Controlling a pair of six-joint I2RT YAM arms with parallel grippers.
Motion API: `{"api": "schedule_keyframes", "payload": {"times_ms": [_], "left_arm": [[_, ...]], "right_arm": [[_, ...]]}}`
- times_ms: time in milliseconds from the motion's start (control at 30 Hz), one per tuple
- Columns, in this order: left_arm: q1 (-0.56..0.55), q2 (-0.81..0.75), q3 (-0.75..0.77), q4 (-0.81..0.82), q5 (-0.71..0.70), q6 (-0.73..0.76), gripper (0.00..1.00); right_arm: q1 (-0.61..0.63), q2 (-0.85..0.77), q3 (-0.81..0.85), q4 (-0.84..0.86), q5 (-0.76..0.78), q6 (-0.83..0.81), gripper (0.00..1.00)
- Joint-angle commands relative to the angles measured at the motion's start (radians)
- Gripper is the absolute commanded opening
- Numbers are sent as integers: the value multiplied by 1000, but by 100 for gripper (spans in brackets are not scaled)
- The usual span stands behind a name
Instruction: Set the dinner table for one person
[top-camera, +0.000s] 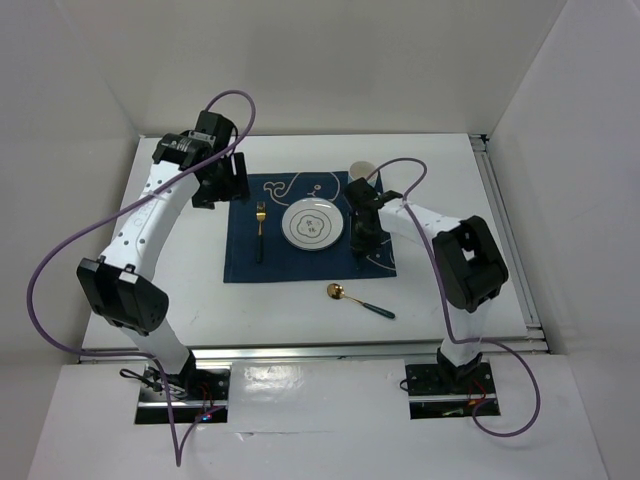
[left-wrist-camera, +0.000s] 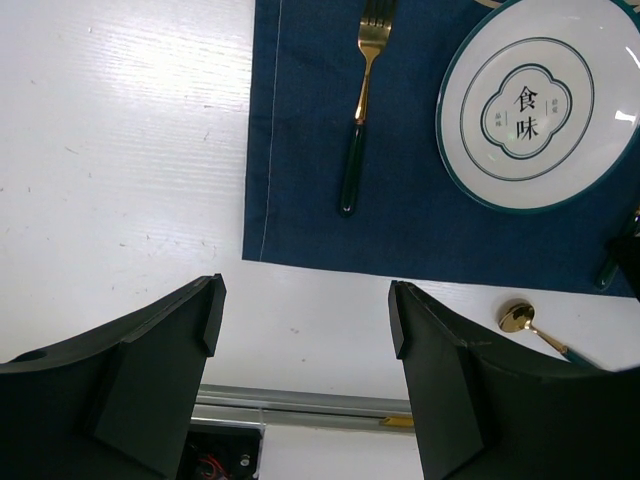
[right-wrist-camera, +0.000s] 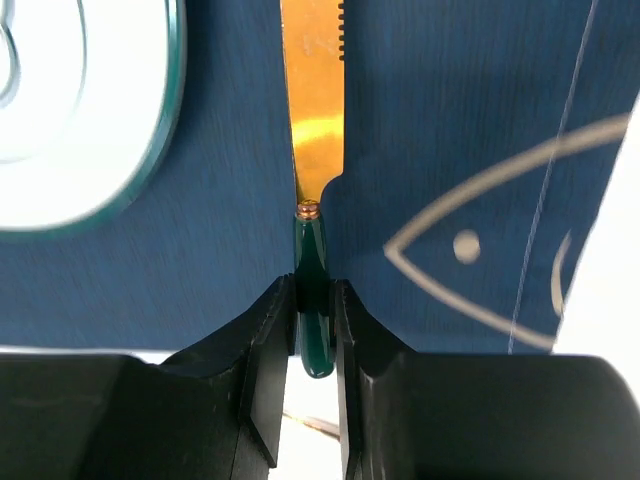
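- The table (top-camera: 180, 300) is the big white top under everything. Its left edge meets the white side wall, and a wide bare strip runs between that edge and the mat.
- The left gripper (left-wrist-camera: 305, 310) hangs above the bare top by the mat's far-left corner. Its jaws are spread wide and nothing is between them.
- The mat (top-camera: 245, 265), navy with white drawings, lies mid-table. Bare white shows on all four sides, with the narrowest strip along the far edge.
- The fork (left-wrist-camera: 362, 100) lies on the mat left of the plate, apart from it. Its tines are cut off at the top of the left wrist view.
- The plate (top-camera: 312, 224) sits in the middle of the mat. Its rim is clipped in both wrist views.
- The spoon (top-camera: 358, 300) rests on bare table just off the mat's near edge, with its bowl nearest the mat and its handle angled right. There is free room all round it.
- The knife (right-wrist-camera: 318, 150) has a gold blade and a dark green handle, and it points away between the plate and a fish drawing. The tip is cut off, and I cannot tell whether it is touching the mat.
- The right gripper (right-wrist-camera: 315, 300) is pinched tight on the knife handle near its end. In the top view it hides the knife.
- A pale round thing (top-camera: 362, 170) behind the right arm is partly covered and I cannot identify it.
- A rail (top-camera: 510, 240) runs along the right edge, with clear table between it and the mat.
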Motion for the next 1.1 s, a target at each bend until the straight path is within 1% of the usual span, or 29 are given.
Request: {"api": "schedule_keyframes", "payload": {"times_ms": [0, 33, 67, 100, 133, 267, 300, 333, 400, 467, 533, 567, 633, 667, 767, 800, 833, 900, 1067], "left_arm": [[5, -32, -6, 19, 3, -3, 84], [5, -32, -6, 19, 12, -3, 84], [5, -32, -17, 19, 12, -3, 84], [5, -32, -17, 28, 12, -3, 84], [5, -32, -17, 28, 12, -3, 84], [5, -32, -26, 28, 21, -3, 84], [5, -32, -26, 28, 21, -3, 84], [5, -32, -26, 28, 21, -3, 84], [5, -32, -35, 28, 21, -3, 84], [5, -32, -35, 28, 31, -3, 84], [5, -42, -44, 28, 31, -3, 84], [5, -42, -45, 28, 31, -3, 84], [5, -42, -45, 28, 31, -3, 84], [5, -42, -45, 39, 40, -3, 84], [5, -42, -54, 39, 49, -3, 84], [5, -42, -54, 39, 49, -3, 84], [5, -42, -54, 39, 49, -3, 84], [5, -42, -54, 39, 58, -3, 84], [5, -42, -54, 39, 58, -3, 84]], "right_arm": [[-10, 38, 68, 81, 16, 18, 0], [-10, 59, 68, 81, 16, 18, 0], [-10, 69, 82, 81, 16, 18, 4], [-10, 69, 91, 91, 16, 7, 11], [-10, 81, 103, 91, 16, -7, 28], [-10, 76, 114, 91, 16, -41, 49], [-10, 67, 114, 81, 26, -41, 55], [-10, 38, 114, 81, 26, -53, 58], [-10, 0, 75, 68, 36, -62, 58], [-10, -72, 33, 59, 27, -73, 59], [-10, -123, -43, 50, -23, -88, 59], [-10, -173, -74, 50, -43, -88, 60], [-10, -223, -177, 50, -98, -88, 70], [-10, -270, -214, 50, -112, -75, 73], [-10, -347, -344, 64, -149, -36, 83], [-10, -361, -369, 76, -164, -27, 90], [-10, -370, -408, 90, -186, -27, 90], [-1, -382, -445, 99, -207, -16, 94], [53, -362, -456, 108, -252, -16, 94]]}}
